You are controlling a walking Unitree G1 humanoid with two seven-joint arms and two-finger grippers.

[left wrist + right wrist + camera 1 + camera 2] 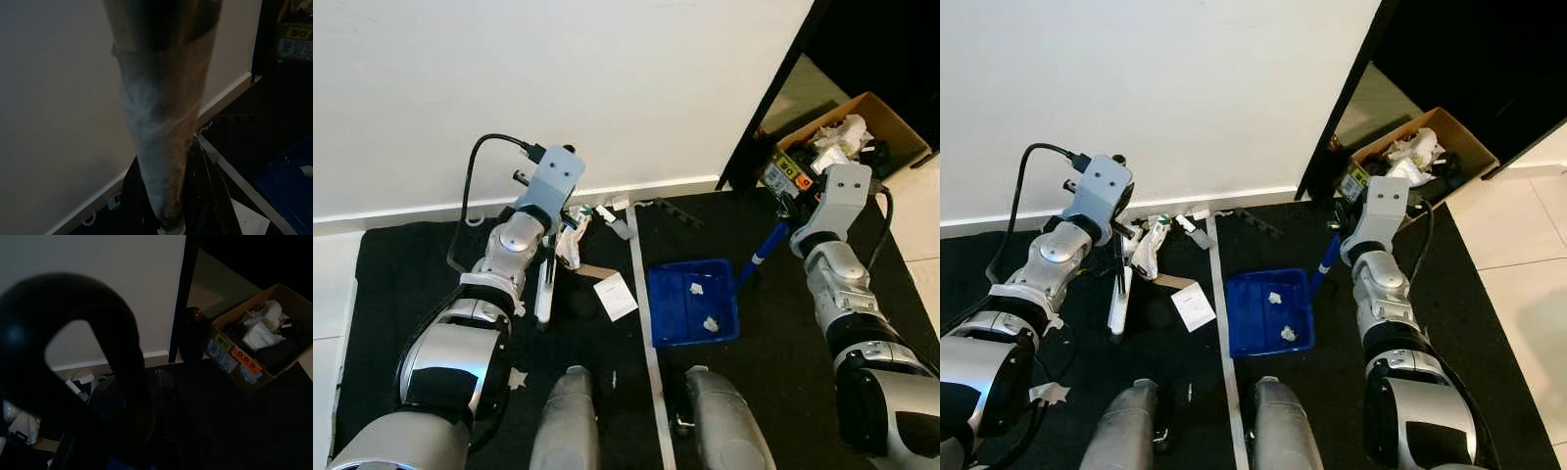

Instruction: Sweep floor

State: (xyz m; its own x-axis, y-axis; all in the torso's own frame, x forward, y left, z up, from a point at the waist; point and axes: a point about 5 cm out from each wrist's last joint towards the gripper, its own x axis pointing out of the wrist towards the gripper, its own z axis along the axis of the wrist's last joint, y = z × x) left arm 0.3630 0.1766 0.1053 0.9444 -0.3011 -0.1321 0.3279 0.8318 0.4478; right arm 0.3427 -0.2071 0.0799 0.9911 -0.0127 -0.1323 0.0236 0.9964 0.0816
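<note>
Our right gripper [1339,230] clenched on blue dustpan [693,303] handle; pan flat on black mat [773,333], two paper bits inside. Our left gripper [551,257] grasps pale brush [544,290], upright beside litter pile [1170,235] at baseboard. Paper slip [615,296] between brush and pan. Cardboard box [1430,152] behind right arm.

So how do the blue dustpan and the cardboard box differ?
The dustpan is blue, shallow and lies on the black mat before the robot's feet; the box is brown, deeper and sits further away by the dark doorway. The dustpan holds two small white scraps; the box is heaped with crumpled rubbish. Both are open-topped and hold waste.
</note>
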